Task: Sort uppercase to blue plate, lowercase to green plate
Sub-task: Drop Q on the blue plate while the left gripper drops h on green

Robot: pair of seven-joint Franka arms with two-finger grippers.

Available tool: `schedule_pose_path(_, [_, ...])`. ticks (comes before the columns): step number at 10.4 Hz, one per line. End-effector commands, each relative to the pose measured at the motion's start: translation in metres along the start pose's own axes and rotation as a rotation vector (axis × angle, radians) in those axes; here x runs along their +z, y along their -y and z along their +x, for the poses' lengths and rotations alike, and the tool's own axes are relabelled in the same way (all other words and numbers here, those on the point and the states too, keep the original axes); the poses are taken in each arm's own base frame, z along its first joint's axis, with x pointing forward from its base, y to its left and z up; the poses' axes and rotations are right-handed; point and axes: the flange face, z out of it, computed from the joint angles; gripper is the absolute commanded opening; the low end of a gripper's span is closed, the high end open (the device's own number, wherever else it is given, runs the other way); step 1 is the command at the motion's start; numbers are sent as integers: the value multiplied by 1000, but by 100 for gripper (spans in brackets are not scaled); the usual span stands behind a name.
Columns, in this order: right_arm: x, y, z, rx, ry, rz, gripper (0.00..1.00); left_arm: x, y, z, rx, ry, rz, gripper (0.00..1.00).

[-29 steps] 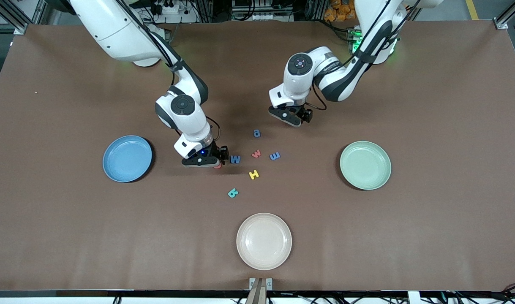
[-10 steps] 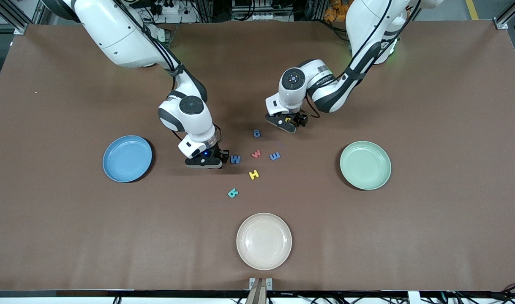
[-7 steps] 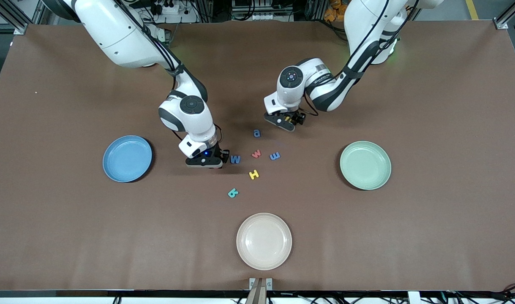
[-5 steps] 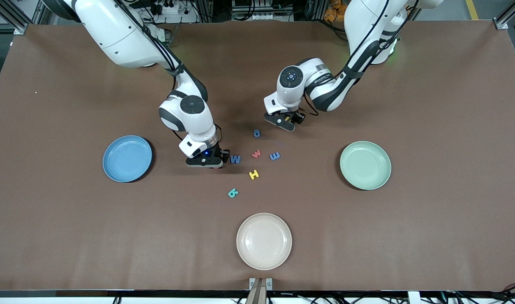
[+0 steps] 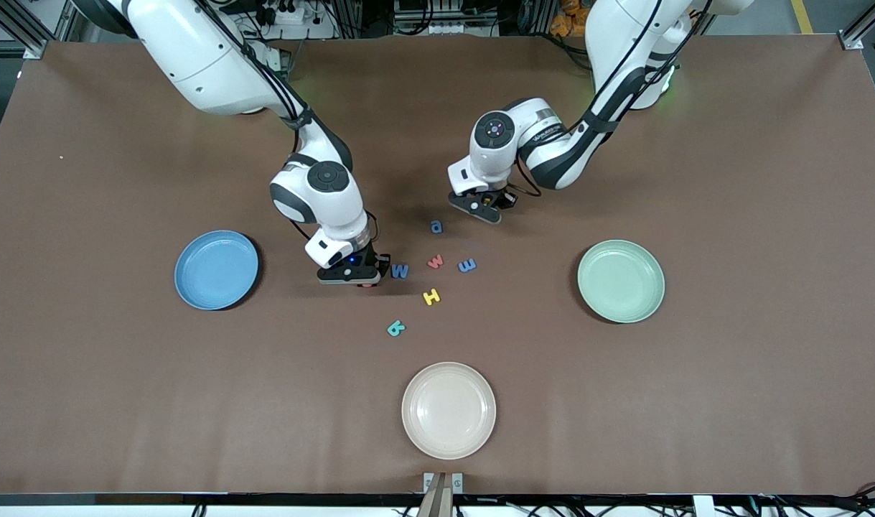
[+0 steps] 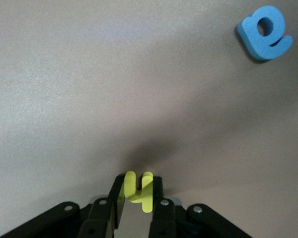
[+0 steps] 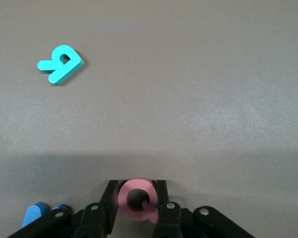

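Front view mostly hides both held letters under the grippers; only the wrist views show them clearly. Left gripper [image 6: 137, 206] pinches the yellow h [image 6: 138, 191] near the blue a [image 6: 264, 32]. Right gripper [image 7: 137, 202] clamps the red Q [image 7: 136, 199] between blue plate [image 5: 216, 269] and blue W [image 5: 400, 271].

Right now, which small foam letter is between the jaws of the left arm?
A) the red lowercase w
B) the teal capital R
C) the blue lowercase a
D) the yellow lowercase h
D: in the left wrist view the small yellow foam lowercase h sits pinched between the shut jaws of the left gripper, while the blue foam lowercase a lies free on the table.
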Motion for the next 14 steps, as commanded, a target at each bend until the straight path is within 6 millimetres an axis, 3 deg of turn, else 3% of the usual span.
schedule_pose_path(1, [-2, 1, 9, -15, -7, -35, 23, -9, 11, 8, -66, -30, 15, 0])
schedule_pose_path(3, [-6, -3, 18, -39, -8, -63, 23, -28, 37, 20, -141, -65, 18, 0])
schedule_pose_path(4, [-13, -14, 27, -79, -5, -91, 22, -40, 54, 24, -175, -74, 31, 0])
schedule_pose_path(7, [-39, -72, 63, -197, 37, -209, 22, -89, 107, 31, -272, -97, 92, 0])
schedule_pose_path(9, [-53, -102, 76, -264, 66, -244, 22, -116, 149, 34, -350, -111, 117, 0])
schedule_pose_path(12, [-64, -160, 82, -335, 113, -257, 22, -137, 229, 40, -481, -138, 117, 0])
schedule_pose_path(14, [-65, -192, 79, -352, 139, -264, 22, -141, 273, 41, -539, -141, 113, 0])
